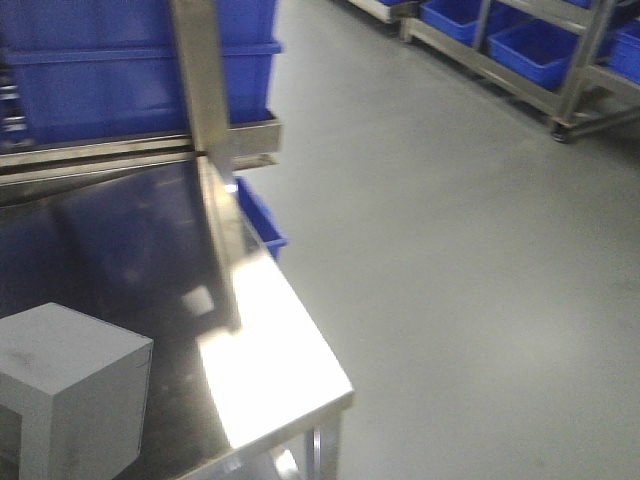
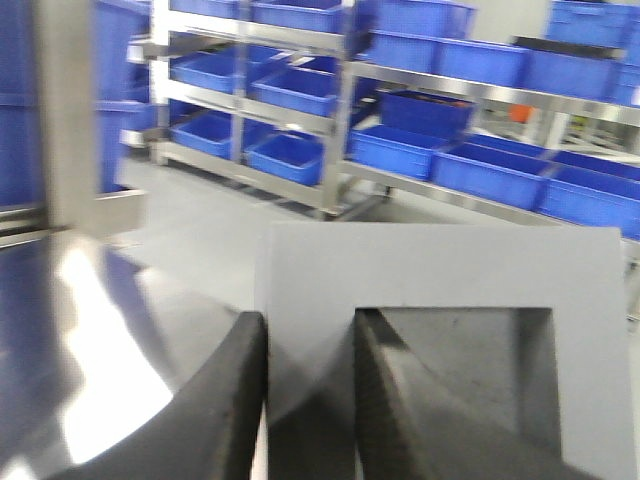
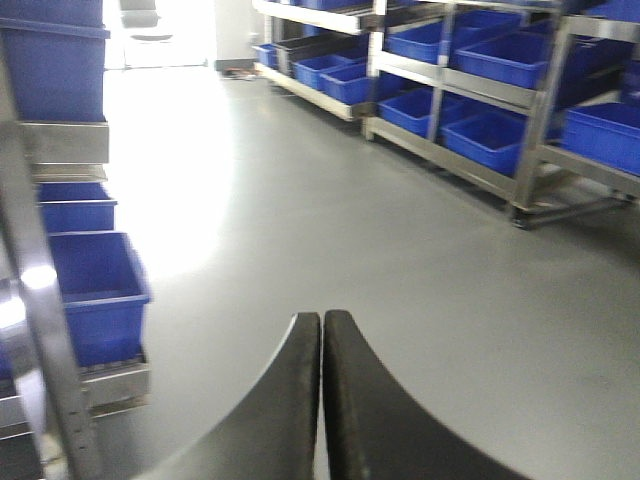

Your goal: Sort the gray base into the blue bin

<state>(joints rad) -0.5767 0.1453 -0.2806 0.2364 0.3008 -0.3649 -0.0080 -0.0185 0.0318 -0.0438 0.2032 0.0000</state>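
Observation:
The gray base is a matte gray cube at the near left of the steel table. In the left wrist view my left gripper is shut on the gray base. One finger is outside its wall and the other sits in the square recess. My right gripper is shut on nothing, out over the floor. Large blue crates stand stacked on the rack behind the table. I cannot tell which one is the blue bin.
A steel upright post rises from the table's back. A smaller blue crate sits below the table's far right edge. Shelving with several blue crates lines the far side of the gray floor.

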